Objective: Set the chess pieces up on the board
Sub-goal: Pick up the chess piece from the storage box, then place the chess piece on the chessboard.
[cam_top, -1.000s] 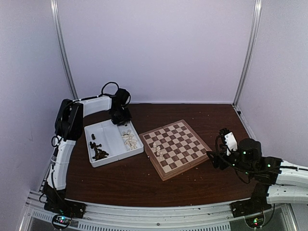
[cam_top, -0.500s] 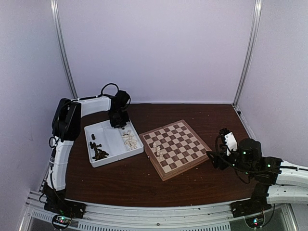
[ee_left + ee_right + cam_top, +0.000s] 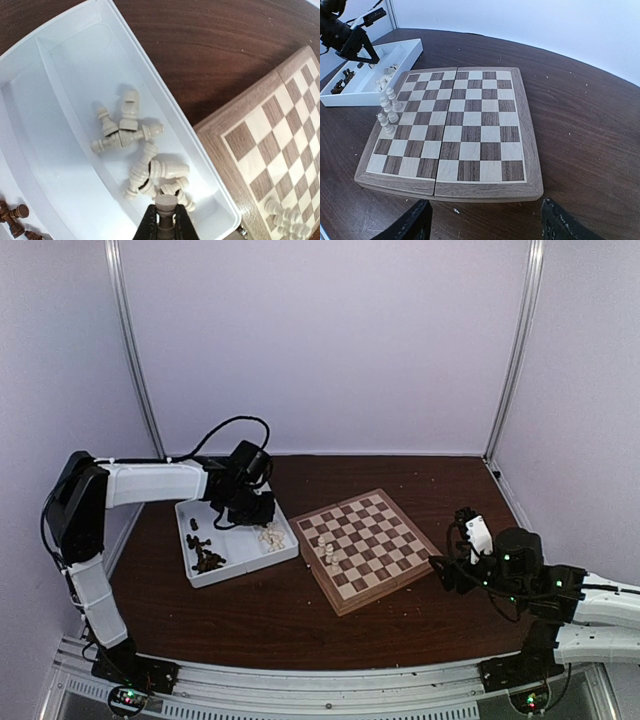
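The left hand (image 3: 165, 222) is clamped on a cream piece (image 3: 166, 202) just over the white plastic tray (image 3: 75, 165). Its long axis runs along the fingers, round end to the wrist camera; only that view shows the grip. Loose pieces (image 3: 145, 167) lie toppled below. The right hand (image 3: 482, 222) gapes empty beside the checkered wooden board (image 3: 451, 125).

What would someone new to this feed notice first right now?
The checkered wooden chessboard sits mid-table, nearly bare, with only a small cluster of cream-white pieces near its left edge. Beside it, the left gripper hangs over the white plastic tray, shut on one cream-white chess piece above the heap of cream pieces. The right gripper sits open off the board's right side.
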`<state>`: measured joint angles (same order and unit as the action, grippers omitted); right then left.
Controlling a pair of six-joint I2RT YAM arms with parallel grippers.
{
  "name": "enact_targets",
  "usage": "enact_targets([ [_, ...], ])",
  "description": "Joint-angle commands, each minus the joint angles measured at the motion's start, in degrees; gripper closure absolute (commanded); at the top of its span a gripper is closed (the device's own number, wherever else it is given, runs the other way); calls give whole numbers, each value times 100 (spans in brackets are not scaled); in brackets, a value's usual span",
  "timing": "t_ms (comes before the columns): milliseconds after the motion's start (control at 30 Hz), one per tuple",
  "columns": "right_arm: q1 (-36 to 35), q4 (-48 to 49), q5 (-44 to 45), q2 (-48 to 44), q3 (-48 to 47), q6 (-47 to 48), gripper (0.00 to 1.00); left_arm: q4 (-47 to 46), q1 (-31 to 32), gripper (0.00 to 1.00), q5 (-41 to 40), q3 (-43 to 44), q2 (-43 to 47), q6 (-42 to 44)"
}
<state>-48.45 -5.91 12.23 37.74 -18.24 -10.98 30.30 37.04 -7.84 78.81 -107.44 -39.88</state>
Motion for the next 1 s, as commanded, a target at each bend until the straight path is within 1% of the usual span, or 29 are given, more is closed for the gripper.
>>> enact_targets([
  [0,28,-442,-43,119,-411,-311,24,-1655,95,93,748,-1009,750,754],
  [133,28,-939,-491,500,-1121,-623,24,-2563,534,93,875,-1771,1474,1129],
  [267,28,-1547,-1053,1065,-1984,-892,25,-3382,1075,95,1013,-2223,1853,1509],
  [433,28,-2167,-1969,1769,-3074,-1151,26,-3846,1631,97,961,-2308,1787,1692],
  [533,28,-2445,-2038,2016,-3464,-1382,26,-4303,1898,97,1097,-2365,1615,1763],
  [633,39,-2610,-1980,2145,-3587,-1481,26,-4819,2206,95,1038,-2402,1379,1841],
  [733,58,-2483,-2057,2208,-3432,-1617,26,-4881,2462,93,887,-2170,981,1892],
  [833,125,-2317,-2383,2369,-3339,-1841,27,-5045,2642,94,871,-2005,638,1981],
  [967,256,-2118,-2926,2656,-3252,-2109,29,-5799,2781,94,886,-2141,353,2229],
])
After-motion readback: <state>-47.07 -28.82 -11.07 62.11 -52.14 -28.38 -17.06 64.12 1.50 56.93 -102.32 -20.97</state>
